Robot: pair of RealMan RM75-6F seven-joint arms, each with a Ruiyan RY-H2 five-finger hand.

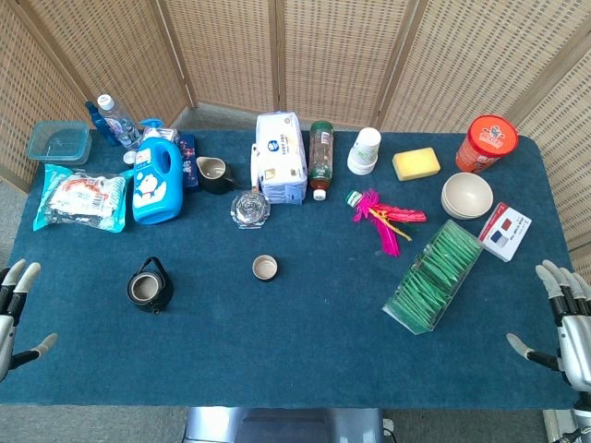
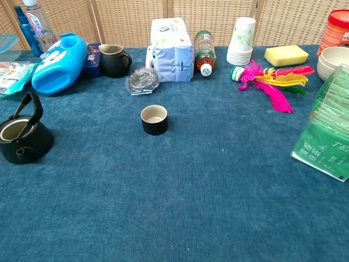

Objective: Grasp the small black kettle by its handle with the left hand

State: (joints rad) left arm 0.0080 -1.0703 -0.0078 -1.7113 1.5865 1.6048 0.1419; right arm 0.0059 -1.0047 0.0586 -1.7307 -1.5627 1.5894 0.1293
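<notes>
The small black kettle [image 1: 150, 287] stands lidless on the blue table's left side, its arched handle upright; in the chest view the kettle [image 2: 22, 136] sits at the left edge with its handle [image 2: 30, 107] raised. My left hand [image 1: 13, 309] hovers at the table's left edge, well left of the kettle, fingers spread and holding nothing. My right hand [image 1: 565, 318] is at the far right edge, fingers spread and empty. Neither hand appears in the chest view.
A small black cup [image 1: 265, 268] stands right of the kettle. Behind it lie a blue detergent bottle [image 1: 155, 180], a snack bag [image 1: 81, 197], a dark jug [image 1: 213, 173], a steel scourer [image 1: 250, 209] and a tissue pack [image 1: 281, 157]. A green-packet box [image 1: 434, 275] lies right.
</notes>
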